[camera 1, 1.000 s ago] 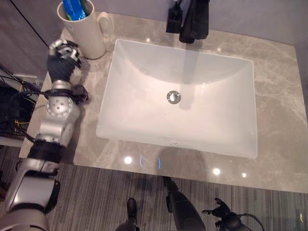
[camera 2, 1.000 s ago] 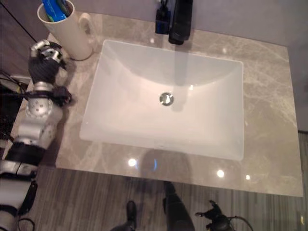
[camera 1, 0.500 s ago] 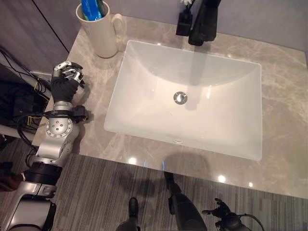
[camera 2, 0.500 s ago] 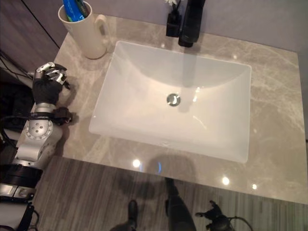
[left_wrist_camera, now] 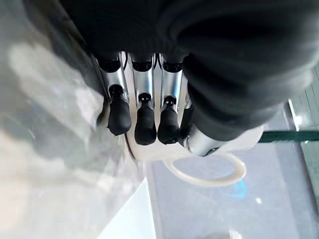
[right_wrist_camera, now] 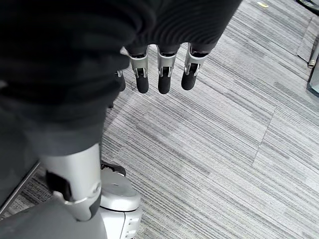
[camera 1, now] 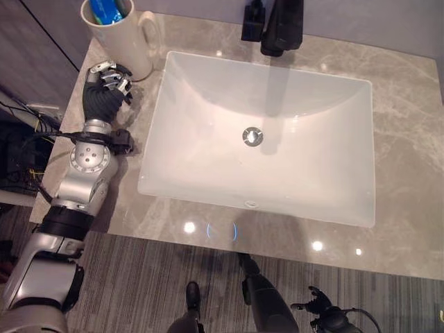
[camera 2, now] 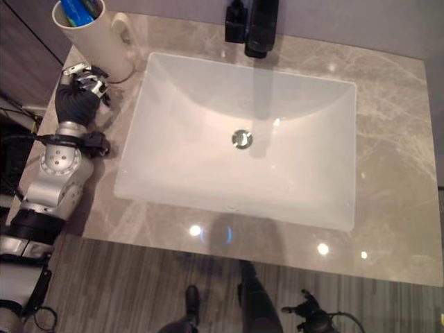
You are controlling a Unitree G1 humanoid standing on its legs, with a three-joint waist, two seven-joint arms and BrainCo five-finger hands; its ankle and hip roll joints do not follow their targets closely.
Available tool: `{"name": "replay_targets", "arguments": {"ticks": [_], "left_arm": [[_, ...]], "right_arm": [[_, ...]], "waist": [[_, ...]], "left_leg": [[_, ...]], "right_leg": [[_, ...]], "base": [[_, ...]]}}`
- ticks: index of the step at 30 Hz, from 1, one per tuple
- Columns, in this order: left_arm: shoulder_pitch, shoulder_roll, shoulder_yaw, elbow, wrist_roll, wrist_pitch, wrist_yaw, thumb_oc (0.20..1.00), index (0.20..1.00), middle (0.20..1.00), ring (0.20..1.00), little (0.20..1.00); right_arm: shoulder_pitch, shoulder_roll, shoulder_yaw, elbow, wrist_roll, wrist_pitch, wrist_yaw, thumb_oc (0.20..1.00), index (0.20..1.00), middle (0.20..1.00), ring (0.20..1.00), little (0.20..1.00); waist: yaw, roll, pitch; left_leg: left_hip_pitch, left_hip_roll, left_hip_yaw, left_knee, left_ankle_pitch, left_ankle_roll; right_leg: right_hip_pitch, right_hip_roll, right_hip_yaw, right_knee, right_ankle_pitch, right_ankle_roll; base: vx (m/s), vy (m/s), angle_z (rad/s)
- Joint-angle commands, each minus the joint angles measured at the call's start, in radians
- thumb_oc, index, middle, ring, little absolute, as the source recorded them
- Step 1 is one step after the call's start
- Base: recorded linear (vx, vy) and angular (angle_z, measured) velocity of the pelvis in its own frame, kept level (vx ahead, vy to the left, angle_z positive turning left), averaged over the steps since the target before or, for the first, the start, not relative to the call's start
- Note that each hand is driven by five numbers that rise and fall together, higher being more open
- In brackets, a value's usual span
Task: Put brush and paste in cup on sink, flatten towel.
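A cream cup (camera 1: pixel 121 41) with a handle stands at the counter's back left corner. A blue paste tube (camera 1: pixel 105 10) sticks out of it, with a green piece (camera 2: pixel 89 7) beside it. My left hand (camera 1: pixel 104 94) hovers over the counter just in front of the cup, fingers (left_wrist_camera: pixel 144 119) relaxed and holding nothing. The cup's handle (left_wrist_camera: pixel 234 174) shows just past those fingertips. My right hand (camera 1: pixel 326 316) hangs low over the carpet, its fingers (right_wrist_camera: pixel 159 74) straight and empty.
A white rectangular sink (camera 1: pixel 257 205) is set in the grey marble counter (camera 1: pixel 409 139). A black faucet (camera 1: pixel 281 24) and a small dark bottle (camera 1: pixel 252 24) stand behind the basin. Striped carpet (right_wrist_camera: pixel 224 149) lies in front of the counter.
The camera has shifted. Compared with half a second ago, my left hand has moved back up the counter, closer to the cup. The right hand has stayed put.
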Motion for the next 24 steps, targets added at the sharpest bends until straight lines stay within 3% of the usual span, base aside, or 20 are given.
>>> {"name": "replay_targets", "arguments": {"ticks": [1,10,16,24], "left_arm": [[-0.048,0.037,-0.02,0.069,0.019,-0.009,0.035,0.2,0.2,0.2,0.2,0.2],[-0.193,0.07,-0.081,0.195,0.037,-0.001,0.054,0.2,0.2,0.2,0.2,0.2],[-0.348,0.083,-0.19,0.342,0.065,0.015,0.024,0.2,0.2,0.2,0.2,0.2],[-0.344,0.117,-0.217,0.335,0.105,0.036,-0.005,0.2,0.2,0.2,0.2,0.2]], "right_arm": [[0.019,-0.028,0.027,0.022,0.013,0.002,-0.005,1.0,1.0,1.0,1.0,1.0],[0.01,-0.038,0.042,0.007,0.019,-0.009,-0.009,1.0,1.0,1.0,1.0,1.0],[-0.007,-0.046,0.057,0.01,0.027,-0.017,-0.007,1.0,1.0,1.0,1.0,1.0],[-0.021,-0.037,0.063,0.018,0.032,-0.016,-0.002,1.0,1.0,1.0,1.0,1.0]], "waist": [[-0.005,-0.011,-0.015],[-0.018,-0.006,-0.026],[-0.029,-0.006,-0.026],[-0.016,-0.003,-0.022]], "left_leg": [[0.1,-0.067,-0.039,0.005,-0.038,0.019],[0.103,-0.059,-0.034,0.005,-0.041,0.016],[0.101,-0.057,-0.027,0.005,-0.039,0.013],[0.105,-0.057,-0.033,0.005,-0.041,0.014]], "right_leg": [[-0.079,-0.008,0.025,0.074,0.003,0.05],[-0.083,0.001,0.023,0.076,-0.002,0.05],[-0.084,0.001,0.022,0.071,0.003,0.052],[-0.081,-0.001,0.016,0.08,-0.001,0.052]], "base": [[0.0,0.0,0.0],[0.0,0.0,0.0],[0.0,-0.002,-0.04],[0.0,0.0,-0.02]]}}
